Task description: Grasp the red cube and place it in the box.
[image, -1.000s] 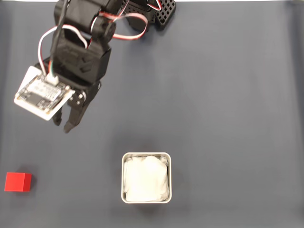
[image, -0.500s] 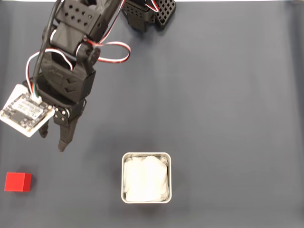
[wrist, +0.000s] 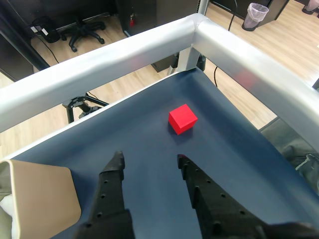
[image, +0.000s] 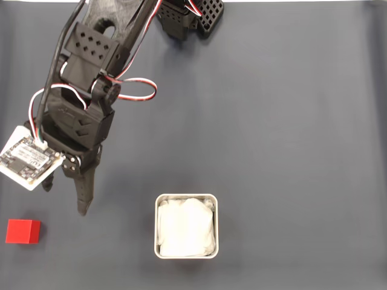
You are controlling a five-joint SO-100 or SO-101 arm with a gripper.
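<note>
The red cube (image: 23, 231) lies on the dark blue mat at the lower left of the fixed view. In the wrist view the red cube (wrist: 182, 119) sits ahead of the fingers, slightly right of centre. My gripper (image: 65, 199) hangs above and to the right of the cube, open, with nothing between its fingers; the wrist view shows the gripper (wrist: 150, 160) with a wide gap. The box (image: 158, 241), pale-rimmed with white lining, stands at the bottom centre, right of the gripper. One corner of the box (wrist: 40, 194) appears at the lower left of the wrist view.
The arm's black base (image: 187, 15) stands at the top edge of the mat. A silver frame rail (wrist: 149, 45) runs round the table corner just beyond the cube. The white camera board (image: 24, 160) juts out left of the wrist.
The arm has swung down and to the left, bringing the open gripper closer to the red cube. Cube and box have not moved.
</note>
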